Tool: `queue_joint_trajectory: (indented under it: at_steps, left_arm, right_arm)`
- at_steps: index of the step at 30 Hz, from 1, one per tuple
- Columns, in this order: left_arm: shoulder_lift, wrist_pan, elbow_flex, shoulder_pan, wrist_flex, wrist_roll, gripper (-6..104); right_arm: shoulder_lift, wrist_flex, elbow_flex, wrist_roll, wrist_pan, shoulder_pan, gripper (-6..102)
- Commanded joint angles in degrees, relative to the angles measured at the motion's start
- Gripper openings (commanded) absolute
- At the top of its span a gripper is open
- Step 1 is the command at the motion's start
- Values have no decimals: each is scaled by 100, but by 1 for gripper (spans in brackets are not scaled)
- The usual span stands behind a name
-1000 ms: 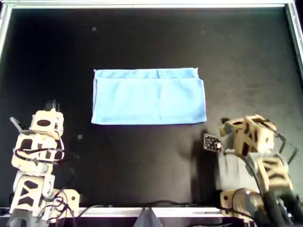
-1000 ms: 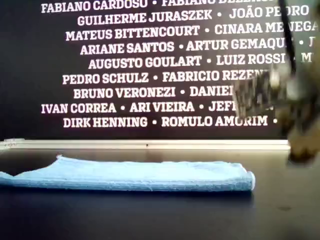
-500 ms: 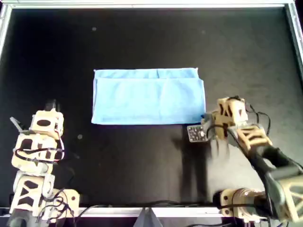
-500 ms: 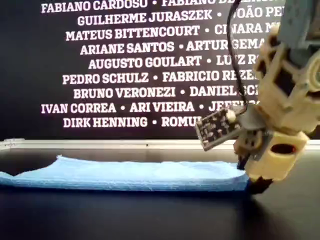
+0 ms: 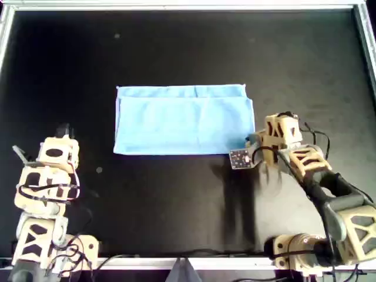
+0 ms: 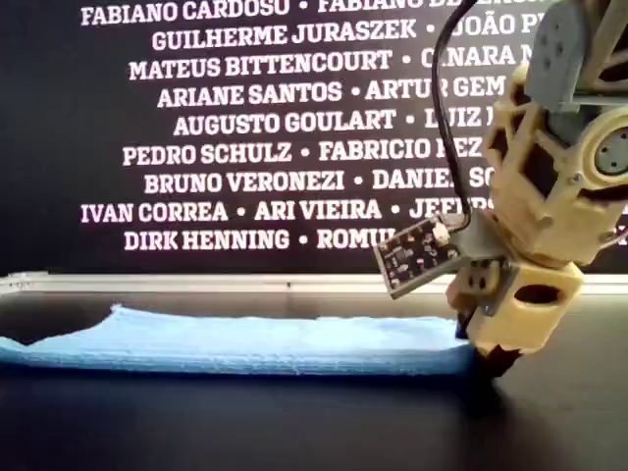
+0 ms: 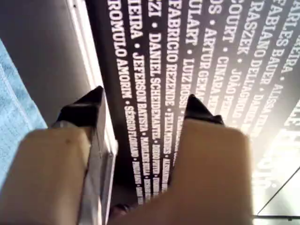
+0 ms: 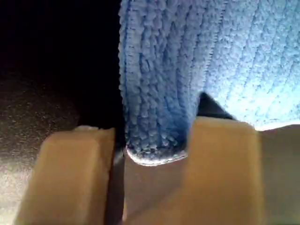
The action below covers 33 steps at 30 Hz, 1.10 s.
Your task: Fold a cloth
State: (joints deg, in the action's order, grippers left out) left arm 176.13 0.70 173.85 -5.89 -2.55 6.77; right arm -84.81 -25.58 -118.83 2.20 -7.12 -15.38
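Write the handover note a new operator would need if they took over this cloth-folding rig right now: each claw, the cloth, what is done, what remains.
My second gripper: claw around the cloth's corner at the overhead view's right, near edge; whether it has clamped cannot be told.
My first gripper: claw open, empty, parked away from the cloth.
Cloth: flat on the black table, already folded once into a rectangle.
Left: close on the corner, carry it across for the next fold.
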Motion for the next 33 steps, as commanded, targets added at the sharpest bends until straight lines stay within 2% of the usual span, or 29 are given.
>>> queue_joint_trajectory:
  at_steps: [1, 4, 6, 10, 14, 25, 33]
  left_arm:
    - [88, 0, -62, 88, -26, -26, 61]
    - [88, 0, -62, 88, -26, -26, 61]
    - [88, 0, -62, 88, -26, -26, 61]
    - [88, -26, -62, 88, -26, -26, 61]
    - [88, -62, -62, 88, -26, -26, 61]
    - [88, -26, -62, 88, -26, -26, 61]
    - [88, -26, -62, 88, -26, -26, 61]
  right_arm:
    - [-229, 290, 308, 26, -35, -9, 25]
    - [-237, 299, 360, 26, -35, -9, 1]
    - [-246, 299, 360, 26, -35, -9, -5]
    - [-316, 299, 396, 26, -35, -26, 3]
    - [-571, 299, 949, 26, -35, -246, 2]
    - [606, 299, 4298, 26, 53, -2285, 1]
    - [2830, 299, 7251, 18, 62, -3164, 1]
